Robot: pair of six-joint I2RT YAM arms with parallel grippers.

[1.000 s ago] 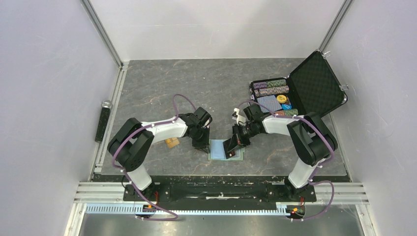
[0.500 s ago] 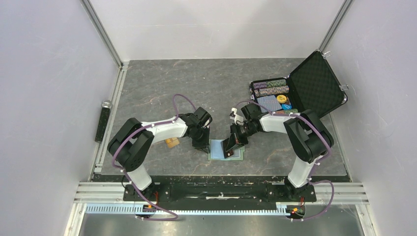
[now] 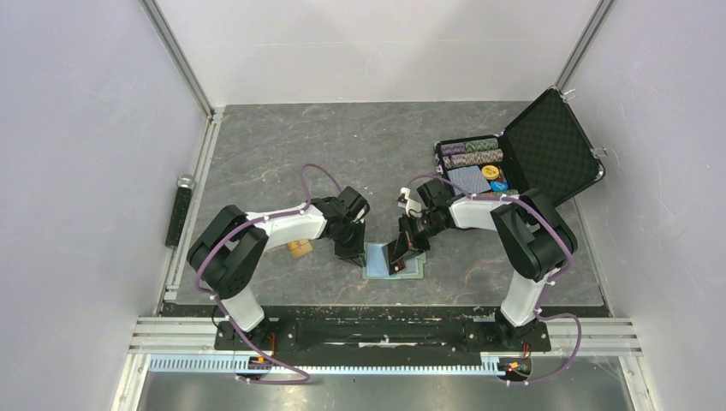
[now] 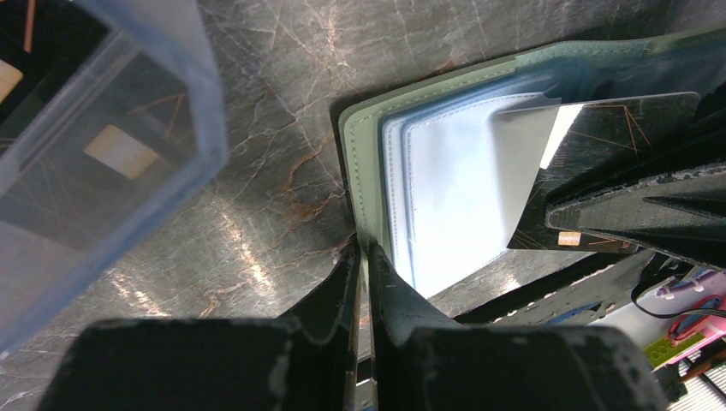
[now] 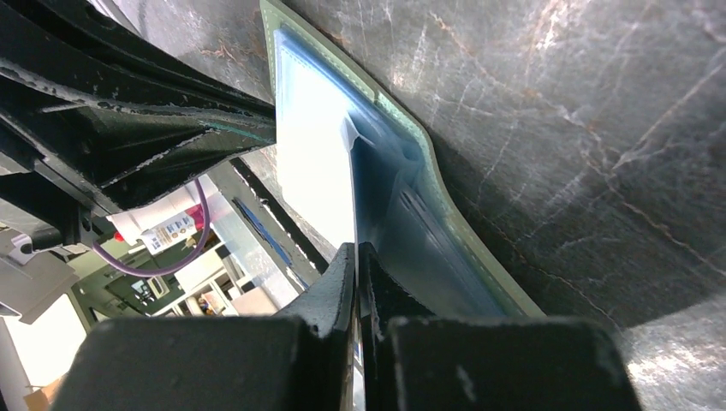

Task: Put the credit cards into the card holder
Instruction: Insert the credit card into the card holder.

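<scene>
Our left gripper (image 3: 353, 254) pinches the holder (image 3: 375, 259) by its left rim. Our right gripper (image 3: 411, 247) is clenched on a dark card (image 3: 398, 256), tilted above the holder's pocket. We judge the card thin, stiff and slick, best held by its trailing edge.

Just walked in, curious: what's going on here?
The left gripper pinches the left edge of the open card holder, which lies on the table. The right gripper holds a dark credit card tilted over its pockets, mostly outside them. An orange card lies to the holder's left.
</scene>
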